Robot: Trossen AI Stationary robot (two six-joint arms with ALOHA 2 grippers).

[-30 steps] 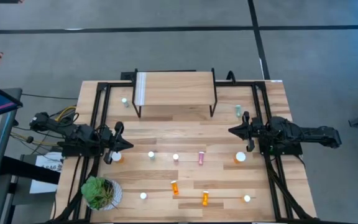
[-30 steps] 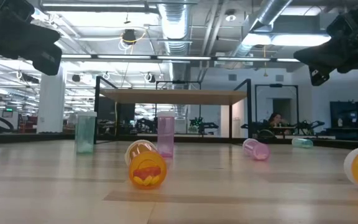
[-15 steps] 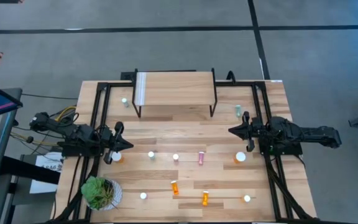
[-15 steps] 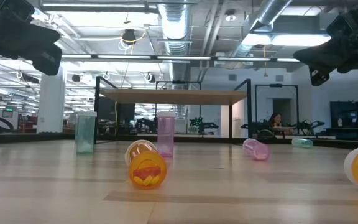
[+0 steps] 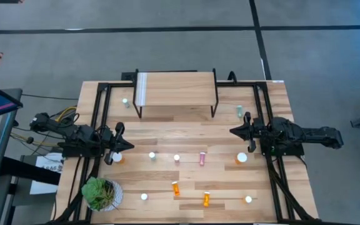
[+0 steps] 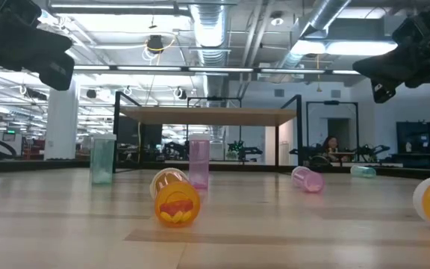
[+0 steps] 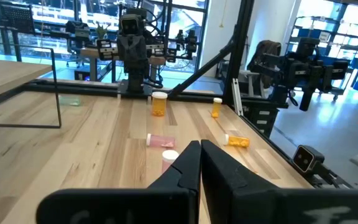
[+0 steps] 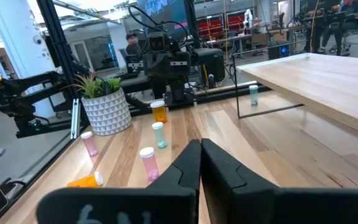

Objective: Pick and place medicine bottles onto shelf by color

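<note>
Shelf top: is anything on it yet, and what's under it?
The shelf carries no bottles on its plank, only its white strip. From above, the plank covers the table beneath; the low view shows open space there, with no bottle.

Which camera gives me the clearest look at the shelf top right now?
The high view: the shelf shows its whole wood plank, bare, with the white strip at one end. The low view sees only its front edge and black legs. The right wrist view catches part of the plank, the left wrist view a corner of it and a leg.
</note>
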